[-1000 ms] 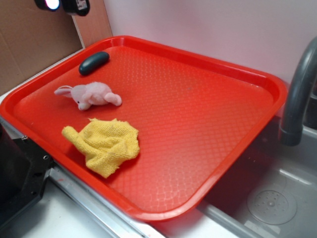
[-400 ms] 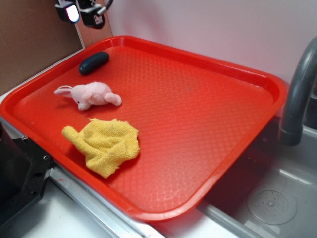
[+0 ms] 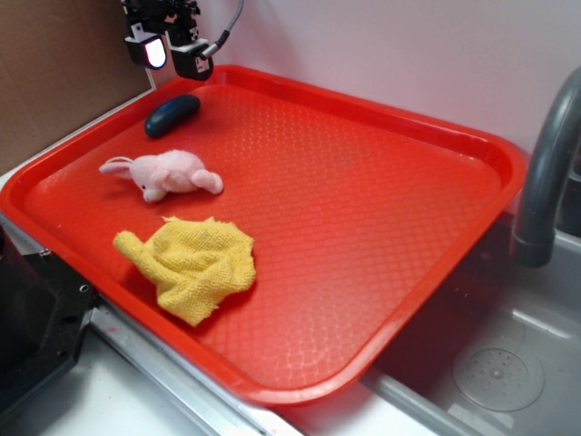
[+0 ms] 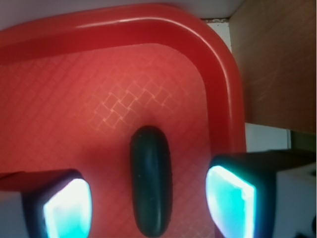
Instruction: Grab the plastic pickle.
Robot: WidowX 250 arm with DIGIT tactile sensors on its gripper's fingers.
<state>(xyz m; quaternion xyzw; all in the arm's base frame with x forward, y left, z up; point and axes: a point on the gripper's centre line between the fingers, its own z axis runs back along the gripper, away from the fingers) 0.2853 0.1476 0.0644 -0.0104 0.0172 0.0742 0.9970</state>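
Near the red tray's [image 3: 436, 136] back corner lies the plastic pickle [image 3: 172, 115], pink plush toy [image 3: 168, 173] and yellow cloth [image 3: 195, 265] nearby; fingers [image 4: 67, 208] spread wide above the pickle, holding nothing.

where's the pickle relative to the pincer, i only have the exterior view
Observer: In the wrist view the pickle lies between the two fingers, about midway, with clear gaps on both sides.
Operator: is it lined up for a grab
Observer: Its long axis runs along the gap between the fingers, so they would likely close across its narrow width.
Operator: pincer open?
Observer: Yes, the pincer is open and not touching the pickle.
Operator: how near is the tray edge
Observer: The tray rim curves close past the finger on the image's right.
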